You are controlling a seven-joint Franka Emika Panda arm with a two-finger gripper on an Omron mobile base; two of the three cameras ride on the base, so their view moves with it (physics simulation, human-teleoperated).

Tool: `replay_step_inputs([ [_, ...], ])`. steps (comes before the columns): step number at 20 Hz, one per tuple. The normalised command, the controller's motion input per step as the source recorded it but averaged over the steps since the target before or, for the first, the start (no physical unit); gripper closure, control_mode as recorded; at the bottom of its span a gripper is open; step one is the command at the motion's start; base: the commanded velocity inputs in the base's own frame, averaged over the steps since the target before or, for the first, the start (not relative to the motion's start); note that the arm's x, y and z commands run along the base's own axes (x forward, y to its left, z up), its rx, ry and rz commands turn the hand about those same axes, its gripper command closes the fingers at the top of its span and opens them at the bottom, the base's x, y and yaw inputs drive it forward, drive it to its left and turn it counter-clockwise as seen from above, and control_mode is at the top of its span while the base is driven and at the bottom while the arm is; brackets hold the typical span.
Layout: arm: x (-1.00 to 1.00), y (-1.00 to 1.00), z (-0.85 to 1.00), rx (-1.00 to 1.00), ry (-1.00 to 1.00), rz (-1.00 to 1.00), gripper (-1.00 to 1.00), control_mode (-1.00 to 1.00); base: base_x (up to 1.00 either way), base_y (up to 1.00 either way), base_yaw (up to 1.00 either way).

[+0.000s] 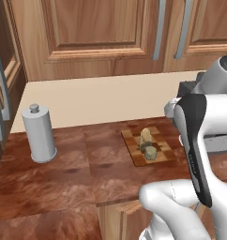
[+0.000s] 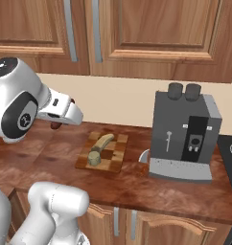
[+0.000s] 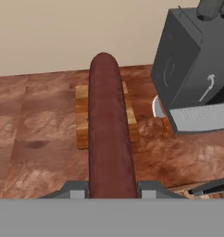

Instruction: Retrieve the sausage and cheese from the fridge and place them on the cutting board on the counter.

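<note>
My gripper (image 3: 111,187) is shut on the sausage (image 3: 109,129), a dark red-brown link that juts forward between the two fingers (image 3: 77,188). It hangs above the counter (image 3: 35,134), in line with the cutting board (image 3: 81,115). From the right base view, a dark end of the sausage (image 2: 55,126) pokes out under the hand, left of the cutting board (image 2: 115,155). The cheese (image 2: 94,159), an olive puck, lies on the board's near part beside a tan curved piece (image 2: 104,141). Board (image 1: 164,150) and cheese (image 1: 150,152) also show past my arm. The fridge is out of view.
A grey coffee machine (image 2: 185,136) stands right of the board, close to its edge (image 3: 192,69). A grey canister with a knob (image 1: 39,133) stands at the counter's left. Wooden wall cabinets (image 1: 96,28) hang above the beige backsplash. A dark stove corner (image 2: 231,148) lies far right.
</note>
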Motion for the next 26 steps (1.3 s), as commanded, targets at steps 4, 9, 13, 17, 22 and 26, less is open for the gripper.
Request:
replay_step_inputs([
  [4, 0.00, 0.00, 0.00, 0.00, 0.00, 0.00, 1.00, 1.00, 0.72, 0.07, 0.03],
  [9, 0.13, 0.00, -0.17, -0.01, 0.12, 0.00, 1.00, -1.00, 0.36, 0.00, 0.00],
  [13, 0.42, 0.00, -0.47, 0.00, 0.28, -0.02, 1.00, -1.00, 0.00, 0.00, 0.00],
  [17, 0.41, 0.00, -0.43, 0.00, 0.22, -0.01, 1.00, -1.00, 0.00, 0.00, 0.00],
  [22, 0.52, 0.00, -0.46, 0.00, 0.20, 0.00, 1.00, -1.00, 0.00, 0.00, 0.00],
  [26, 0.84, -0.19, -0.55, 0.03, 0.16, -0.01, 1.00, -1.00, 0.00, 0.00, 0.00],
])
